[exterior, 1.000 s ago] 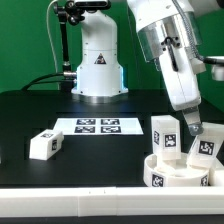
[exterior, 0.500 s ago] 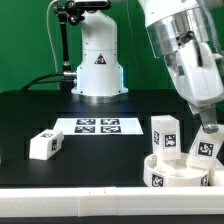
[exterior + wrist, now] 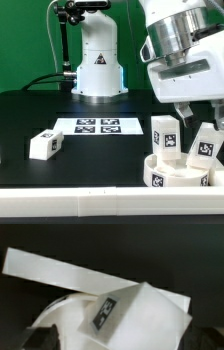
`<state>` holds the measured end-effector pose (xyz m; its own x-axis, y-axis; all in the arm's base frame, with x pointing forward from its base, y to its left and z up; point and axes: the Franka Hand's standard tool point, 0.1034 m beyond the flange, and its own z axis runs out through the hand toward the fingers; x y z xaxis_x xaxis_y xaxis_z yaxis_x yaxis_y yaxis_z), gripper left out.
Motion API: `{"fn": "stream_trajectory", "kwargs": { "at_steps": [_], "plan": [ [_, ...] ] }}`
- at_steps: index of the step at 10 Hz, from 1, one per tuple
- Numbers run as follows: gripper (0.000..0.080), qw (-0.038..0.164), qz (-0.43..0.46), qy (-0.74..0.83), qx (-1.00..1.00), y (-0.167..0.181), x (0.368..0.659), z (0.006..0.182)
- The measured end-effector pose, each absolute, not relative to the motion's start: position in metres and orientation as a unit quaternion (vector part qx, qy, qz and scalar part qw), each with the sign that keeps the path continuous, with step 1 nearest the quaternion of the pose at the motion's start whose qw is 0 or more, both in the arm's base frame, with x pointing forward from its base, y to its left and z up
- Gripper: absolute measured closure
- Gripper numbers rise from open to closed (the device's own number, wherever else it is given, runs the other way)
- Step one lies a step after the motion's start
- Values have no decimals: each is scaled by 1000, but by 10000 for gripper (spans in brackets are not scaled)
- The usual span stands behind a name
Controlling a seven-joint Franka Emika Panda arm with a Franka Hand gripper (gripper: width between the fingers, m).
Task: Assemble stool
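The round white seat [image 3: 178, 172] lies at the exterior view's lower right. One tagged leg [image 3: 165, 135] stands upright on it. A second tagged leg [image 3: 207, 142] leans on the seat's right side. My gripper [image 3: 199, 116] hangs just above that second leg, with its fingers spread to either side of the leg's top. In the wrist view the leg [image 3: 140, 314] fills the space between the dark fingers, and my gripper [image 3: 120, 345] is open around it. The seat's rim [image 3: 60, 314] shows beside the leg. A third leg [image 3: 42, 144] lies loose on the table at the left.
The marker board [image 3: 98, 126] lies flat at the table's middle. The arm's white base [image 3: 98, 62] stands behind it. A long white bar [image 3: 60, 272] crosses the wrist view behind the leg. The table's front edge runs just below the seat.
The hand has turned about its axis and shifted right. Its broad face now shows, with the fingers spread over the right leg. The legs and seat have not moved.
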<state>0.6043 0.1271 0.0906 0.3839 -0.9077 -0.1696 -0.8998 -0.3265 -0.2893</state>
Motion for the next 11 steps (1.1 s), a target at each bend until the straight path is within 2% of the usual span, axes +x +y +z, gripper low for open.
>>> {"fn": "stream_trajectory", "kwargs": {
  "at_steps": [4,9,11],
  "plan": [
    [150,153,-33,402,-902,148,611,105],
    [150,139,-59,242,-958,143,611,102],
    [150,111,-77,83,-987,141,611,101]
  ]
}}
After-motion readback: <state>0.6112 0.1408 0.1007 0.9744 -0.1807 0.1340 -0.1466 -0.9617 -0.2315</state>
